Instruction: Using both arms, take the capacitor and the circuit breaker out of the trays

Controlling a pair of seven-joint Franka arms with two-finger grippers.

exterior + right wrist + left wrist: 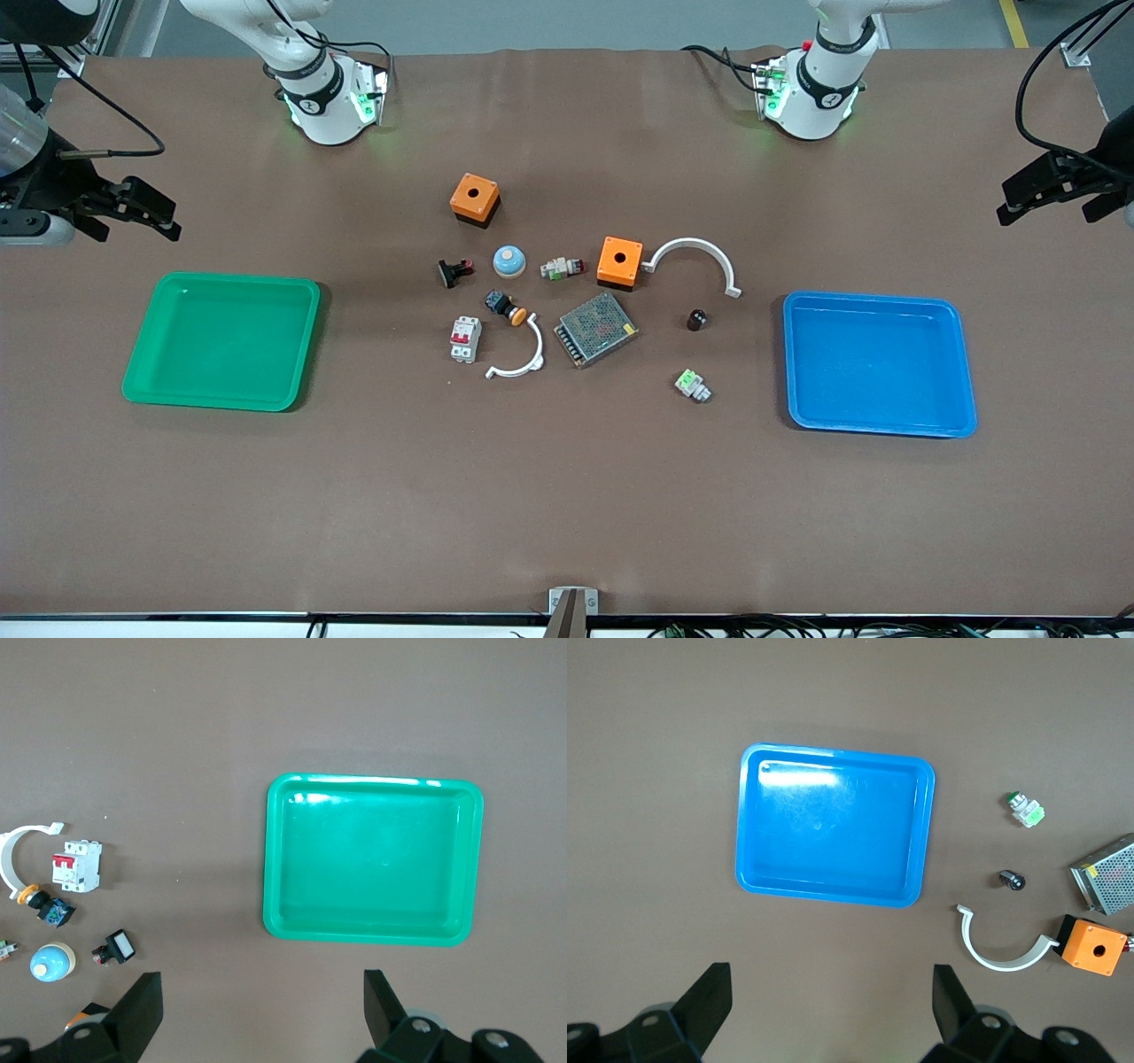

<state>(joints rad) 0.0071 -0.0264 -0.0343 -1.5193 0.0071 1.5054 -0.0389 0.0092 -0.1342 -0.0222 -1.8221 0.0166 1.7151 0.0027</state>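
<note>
The capacitor [697, 319], a tiny black cylinder, lies on the table between the orange box and the blue tray [877, 363]; it also shows in the left wrist view [1013, 880]. The breaker [465, 338], a white block with red levers, lies toward the green tray [221, 341] and shows in the right wrist view [77, 865]. My left gripper [1005, 204] is open and empty, up over the table's edge past the blue tray [833, 824]. My right gripper [164, 217] is open and empty, up beside the green tray [372, 859].
In the middle cluster lie two orange boxes [474, 199] [620, 261], two white arcs [695, 257] [523, 359], a metal mesh box [595, 330], a blue dome button [509, 260], an orange-capped push-button [505, 307], a black-and-red switch part [454, 272] and two white-and-green connectors [563, 268] [693, 385].
</note>
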